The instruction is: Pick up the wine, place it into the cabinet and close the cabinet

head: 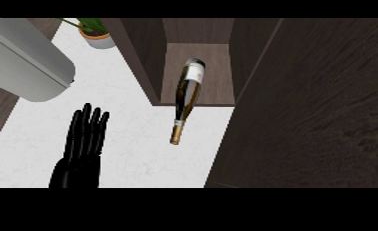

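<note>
The dark glass wine bottle [186,100] with its white label lies on its side, base inside the dark wooden cabinet [198,60], gold-capped neck jutting past the cabinet's front edge — only half stowed. The cabinet's door [310,110] stands open. The black left hand [83,142], left of the cabinet, rests flat-fingered, holding nothing — the right hand is out of sight.

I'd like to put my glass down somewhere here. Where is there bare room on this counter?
Bare white counter lies between the left hand and the cabinet door, below the wine bottle. Another patch sits between the potted plant and the cabinet wall. The cabinet opening is crowded by the bottle.
</note>
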